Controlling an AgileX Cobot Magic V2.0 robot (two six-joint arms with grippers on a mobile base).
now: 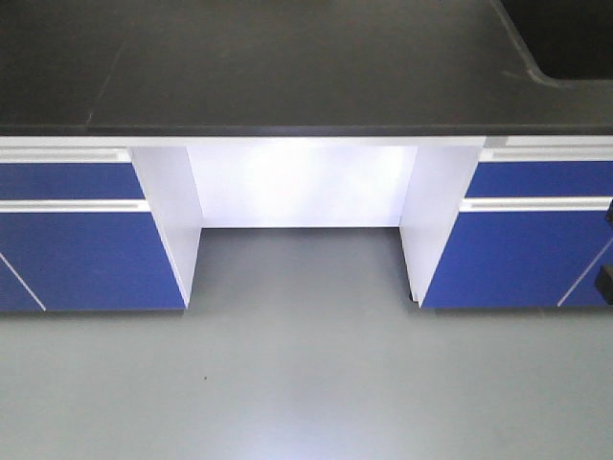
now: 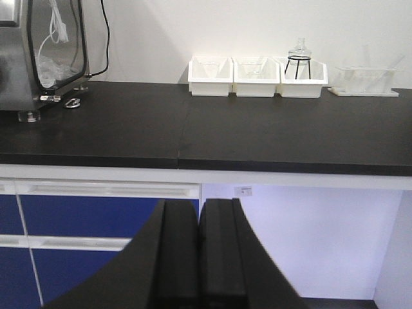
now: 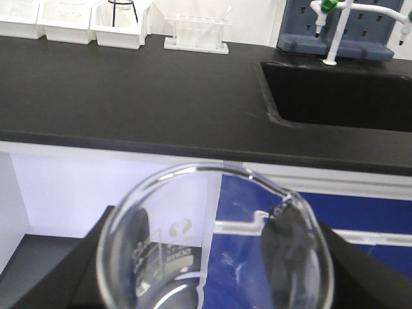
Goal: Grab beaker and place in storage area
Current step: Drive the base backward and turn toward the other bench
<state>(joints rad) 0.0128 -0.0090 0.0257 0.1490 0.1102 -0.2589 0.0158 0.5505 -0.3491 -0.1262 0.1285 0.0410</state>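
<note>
Glass beaker (image 3: 215,251), clear with printed graduations and a pour lip on its flared rim, sits upright in the right gripper (image 3: 219,283), whose black fingers (image 3: 351,277) clamp it from both sides. It is held off the bench, in front of the cabinet fronts. Ahead of that gripper runs a black benchtop (image 3: 129,96). Ahead to its right a sink (image 3: 341,96) is set into the top under a white faucet (image 3: 335,32), and far ahead to its left stand white trays (image 3: 77,22) and a test-tube rack (image 3: 196,35). Blue cabinets (image 3: 386,219) lie just beyond the beaker. The left gripper (image 2: 199,251) is empty, its fingers (image 2: 219,257) pressed together, facing the same bench.
</note>
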